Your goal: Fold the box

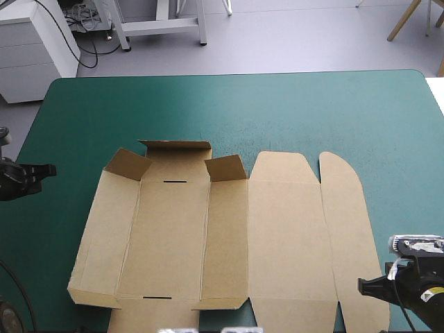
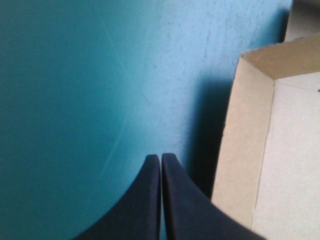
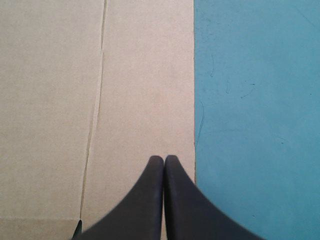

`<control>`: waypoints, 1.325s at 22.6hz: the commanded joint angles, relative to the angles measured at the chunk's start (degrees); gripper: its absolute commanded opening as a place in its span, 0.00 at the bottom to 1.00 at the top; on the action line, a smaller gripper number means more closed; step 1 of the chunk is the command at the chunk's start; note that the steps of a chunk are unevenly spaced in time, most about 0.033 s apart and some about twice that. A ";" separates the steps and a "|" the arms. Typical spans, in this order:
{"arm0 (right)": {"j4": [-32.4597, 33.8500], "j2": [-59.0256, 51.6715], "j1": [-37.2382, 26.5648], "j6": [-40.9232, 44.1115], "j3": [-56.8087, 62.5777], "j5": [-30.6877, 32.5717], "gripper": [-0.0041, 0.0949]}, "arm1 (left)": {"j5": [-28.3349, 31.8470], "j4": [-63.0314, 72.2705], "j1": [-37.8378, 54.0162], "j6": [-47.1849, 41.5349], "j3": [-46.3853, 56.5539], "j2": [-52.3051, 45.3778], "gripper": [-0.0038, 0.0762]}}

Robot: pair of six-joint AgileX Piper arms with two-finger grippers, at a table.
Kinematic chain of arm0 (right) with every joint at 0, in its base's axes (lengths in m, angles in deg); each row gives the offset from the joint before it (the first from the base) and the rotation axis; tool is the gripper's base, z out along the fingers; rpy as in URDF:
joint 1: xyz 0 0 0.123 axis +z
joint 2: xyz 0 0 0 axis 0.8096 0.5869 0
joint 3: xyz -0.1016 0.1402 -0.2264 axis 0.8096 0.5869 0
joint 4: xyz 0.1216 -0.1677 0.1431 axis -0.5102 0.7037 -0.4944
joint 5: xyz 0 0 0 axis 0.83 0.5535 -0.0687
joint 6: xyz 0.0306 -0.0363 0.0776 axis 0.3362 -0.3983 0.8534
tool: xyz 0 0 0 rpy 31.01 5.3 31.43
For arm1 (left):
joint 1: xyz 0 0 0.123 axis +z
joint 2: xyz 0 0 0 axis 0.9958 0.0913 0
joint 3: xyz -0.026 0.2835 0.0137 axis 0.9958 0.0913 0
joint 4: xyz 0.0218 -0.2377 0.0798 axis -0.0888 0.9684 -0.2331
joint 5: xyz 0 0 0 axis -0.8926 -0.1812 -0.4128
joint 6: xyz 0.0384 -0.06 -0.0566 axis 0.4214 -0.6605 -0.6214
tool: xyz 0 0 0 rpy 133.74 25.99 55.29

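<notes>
The brown box [image 1: 229, 236] lies as a cut sheet in the near middle of the teal-green table [image 1: 291, 104]. Its right panels and rounded flap lie flat, while the left part's far flaps and left wall stand partly raised. My left gripper [image 1: 50, 170] is shut at the table's left edge, apart from the box. In the left wrist view it [image 2: 161, 157] hovers over the cover, with the box's raised corner [image 2: 260, 65] beside it. My right gripper [image 1: 362, 284] is shut near the box's right flap. In the right wrist view it [image 3: 164, 158] sits over that flap's edge [image 3: 150, 90].
The table's far edge runs well beyond the box. A white cabinet [image 1: 35, 41] stands off the far left corner. The table's right edge [image 1: 436, 104] lies close to my right arm.
</notes>
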 commanded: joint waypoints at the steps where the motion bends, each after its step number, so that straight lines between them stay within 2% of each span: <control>1: -0.77 0.48 -0.23 -0.39 -1.45 -3.10 0.02 | -4.58 2.79 4.96 3.63 -1.92 -0.34 0.04; 6: -0.77 0.48 -0.23 -0.39 -1.16 -3.94 0.02 | -4.58 1.97 5.20 5.47 -1.92 -0.34 0.04; 7: -1.01 0.48 -0.23 -0.39 -1.02 -4.55 0.02 | -4.58 0.74 5.20 5.47 -1.92 -0.34 0.05; 8: -1.37 0.48 -0.23 -0.39 -1.04 -4.99 0.02 | -4.58 -0.50 5.20 5.47 -1.92 -0.34 0.10; 9: -1.66 0.48 -0.23 -0.39 -0.89 -5.36 0.02 | -4.58 -1.08 5.20 5.20 -1.92 -0.34 0.20; 12: -1.92 0.48 -0.23 -0.39 0.47 -8.30 0.02 | -4.58 -1.18 5.20 5.20 -1.92 -0.34 0.66; 13: -1.92 0.48 -0.23 -0.39 0.62 -8.44 0.02 | -4.58 -1.04 5.20 5.03 -1.92 -0.34 0.74; 14: -2.01 0.48 -0.23 -0.39 0.62 -8.44 0.02 | -4.58 -0.72 5.20 2.76 -1.92 -0.34 0.77; 21: -2.06 0.48 0.63 -0.19 0.47 -8.07 0.02 | -4.58 7.12 5.20 2.91 -0.08 -0.34 0.72; 27: -1.82 0.48 0.63 -0.86 -1.49 -2.18 0.02 | -4.58 9.18 5.20 7.77 7.76 -0.34 0.66; 30: -1.82 0.48 0.63 -0.86 -1.49 -1.88 0.02 | -4.58 9.40 5.20 11.71 13.91 -0.34 0.65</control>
